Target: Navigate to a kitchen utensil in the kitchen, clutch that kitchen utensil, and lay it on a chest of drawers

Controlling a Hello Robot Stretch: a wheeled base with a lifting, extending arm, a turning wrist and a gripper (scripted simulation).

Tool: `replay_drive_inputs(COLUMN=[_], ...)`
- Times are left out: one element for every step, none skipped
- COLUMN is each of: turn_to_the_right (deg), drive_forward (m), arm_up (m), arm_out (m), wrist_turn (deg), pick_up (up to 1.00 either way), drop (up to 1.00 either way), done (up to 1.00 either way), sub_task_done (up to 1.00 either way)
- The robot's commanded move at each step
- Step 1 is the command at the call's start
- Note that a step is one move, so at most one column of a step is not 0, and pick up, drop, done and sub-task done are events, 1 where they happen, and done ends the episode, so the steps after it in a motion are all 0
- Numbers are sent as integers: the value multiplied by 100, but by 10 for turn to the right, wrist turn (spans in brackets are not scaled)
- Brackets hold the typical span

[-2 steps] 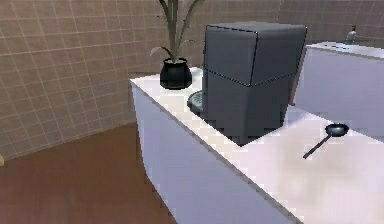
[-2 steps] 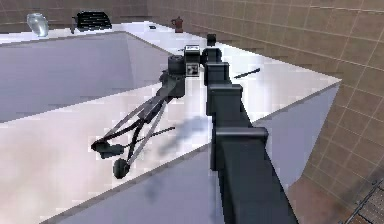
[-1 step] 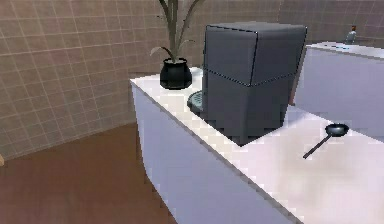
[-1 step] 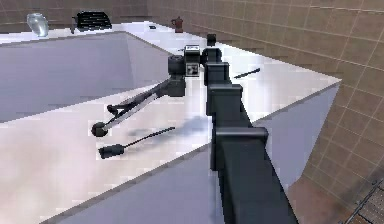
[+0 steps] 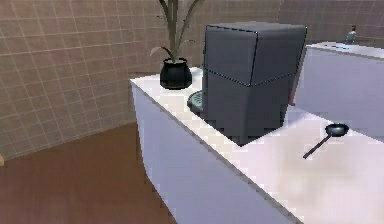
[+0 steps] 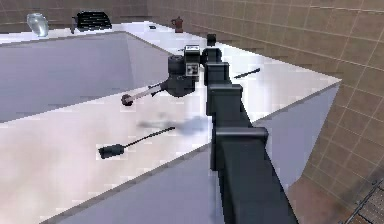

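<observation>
The black kitchen utensil point(image 6: 122, 149) lay on the white desk point(image 6: 60, 128), reached but ungrasped; above that desk the pincer point(image 6: 128, 98) held nothing, its opening indeterminable; clutching and carriage to a chest of drawers remained.

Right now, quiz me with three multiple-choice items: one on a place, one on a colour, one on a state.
1. The round black plant pot stands: A on the white countertop; B on the floor; C on a shelf.
2. The boxy appliance is: A red; B dark grey; C yellow.
3. The black long-handled utensil: A hangs; B stands in a jar; C lies flat.
A: the pot rests on the counter. B: its faces are dark grey. C: it lies along the countertop.
</observation>
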Motion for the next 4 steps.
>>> replay_drive_inputs(turn_to_the_right=[0,0,0,0], drive_forward=[0,0,0,0], arm_up=[0,-16,0,10], arm_out=[0,0,0,0], wrist_turn=[30,0,0,0], pick_up=[0,0,100,0], drop=[0,0,0,0], done=[0,0,0,0], sub_task_done=[0,0,0,0])
